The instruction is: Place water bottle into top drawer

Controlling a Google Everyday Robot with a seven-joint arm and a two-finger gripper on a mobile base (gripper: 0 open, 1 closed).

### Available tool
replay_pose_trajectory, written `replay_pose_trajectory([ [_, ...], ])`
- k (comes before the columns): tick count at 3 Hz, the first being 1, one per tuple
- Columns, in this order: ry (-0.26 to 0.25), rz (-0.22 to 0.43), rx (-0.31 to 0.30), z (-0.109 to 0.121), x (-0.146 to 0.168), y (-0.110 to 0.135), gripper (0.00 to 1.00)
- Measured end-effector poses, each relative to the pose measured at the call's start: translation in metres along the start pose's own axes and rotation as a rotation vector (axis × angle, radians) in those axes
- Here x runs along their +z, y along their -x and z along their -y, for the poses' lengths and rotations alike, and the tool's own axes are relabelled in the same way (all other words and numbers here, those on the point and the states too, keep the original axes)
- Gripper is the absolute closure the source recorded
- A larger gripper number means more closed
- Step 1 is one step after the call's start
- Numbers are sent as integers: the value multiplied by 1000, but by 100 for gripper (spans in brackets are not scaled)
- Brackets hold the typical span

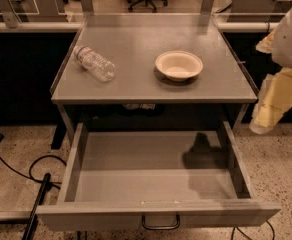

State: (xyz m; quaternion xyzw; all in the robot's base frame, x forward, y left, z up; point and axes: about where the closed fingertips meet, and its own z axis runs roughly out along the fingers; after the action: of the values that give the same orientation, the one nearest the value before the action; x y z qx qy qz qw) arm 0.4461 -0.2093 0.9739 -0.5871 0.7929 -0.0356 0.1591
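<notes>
Nearest us, the top drawer (pixel 156 186) stands pulled wide open, its dark loop handle (pixel 160 223) at the front and its flat bottom bare apart from a dark shadow (pixel 205 156) in the right rear corner.

Above and behind the drawer sits the counter (pixel 136 84). The water bottle (pixel 94 63) lies there on its side, over the drawer's left half and close to the counter's left edge. It's round and ribbed, so my worry is that a glancing touch sends it rolling off that edge to the floor.

A pale bowl (pixel 179 65) sits above the drawer's right half. A low sweep across from the right could clip it.

Out beyond the drawer's right wall, well away from the bottle, hangs the gripper (pixel 272 104), a pale yellowish shape below the white arm (pixel 291 34). It carries no bottle. It is fully open. The arm is cut off by the frame.

In the dark gap between the drawer and the counter's underside there's a small pale thing (pixel 141 105) I can't make out. The bottle's cap end is hard to read too.
</notes>
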Motion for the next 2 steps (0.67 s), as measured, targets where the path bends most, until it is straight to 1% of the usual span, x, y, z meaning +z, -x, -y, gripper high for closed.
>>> replay_pose_trajectory([
  [1, -26, 9, 50, 18, 11, 38, 0],
  [2, -23, 28, 80, 36, 22, 86, 0],
])
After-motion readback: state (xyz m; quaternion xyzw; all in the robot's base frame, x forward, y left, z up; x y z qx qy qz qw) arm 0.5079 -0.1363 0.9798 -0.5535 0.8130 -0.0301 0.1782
